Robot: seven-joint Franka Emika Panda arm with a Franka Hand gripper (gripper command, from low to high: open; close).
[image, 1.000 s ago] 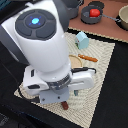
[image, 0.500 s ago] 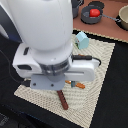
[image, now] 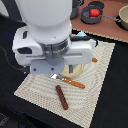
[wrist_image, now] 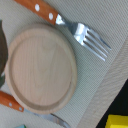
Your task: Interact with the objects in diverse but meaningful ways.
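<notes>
On a woven mat (image: 95,95) lies the sausage (image: 61,96).

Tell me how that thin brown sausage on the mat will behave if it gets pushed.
The sausage looks like a slim rod lying flat on the woven placemat, so a sideways nudge would probably roll it. It seems small and likely light. The mat's ribbed texture may slow sliding somewhat.

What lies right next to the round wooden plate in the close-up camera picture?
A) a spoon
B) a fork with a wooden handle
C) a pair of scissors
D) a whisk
B: in the wrist view a fork with metal tines and an orange-brown wooden handle lies along the rim of the round wooden plate, on the woven placemat.
</notes>
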